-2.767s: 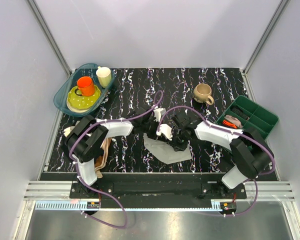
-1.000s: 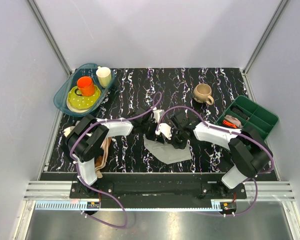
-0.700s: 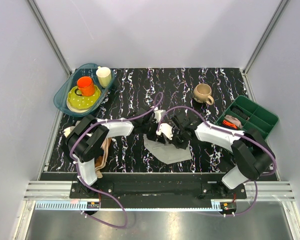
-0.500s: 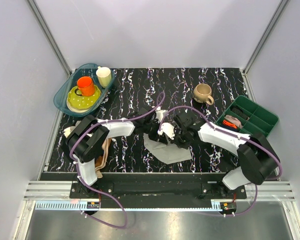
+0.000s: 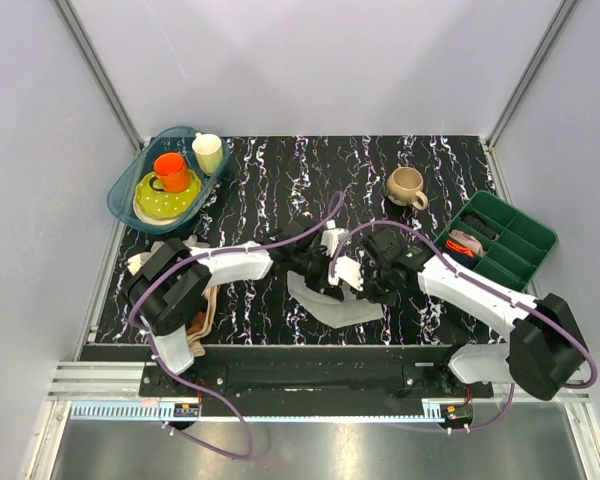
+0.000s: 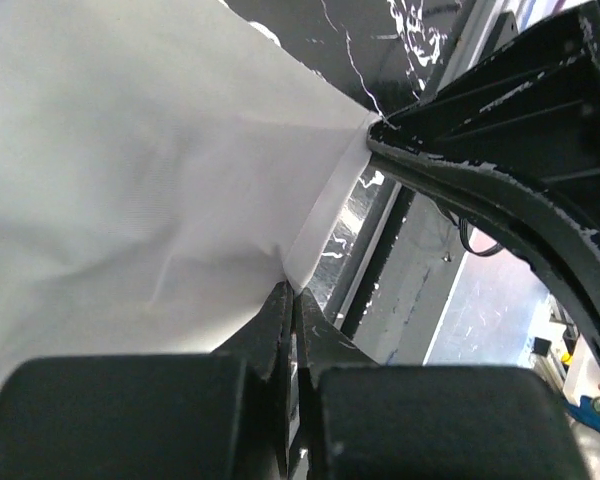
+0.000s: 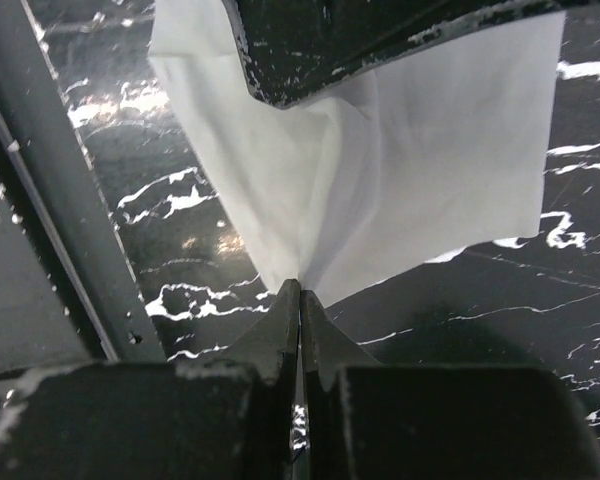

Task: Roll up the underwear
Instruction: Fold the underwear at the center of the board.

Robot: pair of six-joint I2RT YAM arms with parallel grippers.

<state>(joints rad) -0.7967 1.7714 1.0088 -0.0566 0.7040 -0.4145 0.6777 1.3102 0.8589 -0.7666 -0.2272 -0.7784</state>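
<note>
Robot lab test cell, not a home. Plain grey wall panels box in three sides, with bare aluminium frame posts in the far corners. The table has a black marbled top. Left arm and right arm are bolted to a black base plate at the near edge, purple cables looping loose. Slotted aluminium rail sits beside the plate, sheet-metal floor just nearer. Household items sit as staged props: teal tray of dishes far left, beige mug far right, green divided bin at right edge.
</note>
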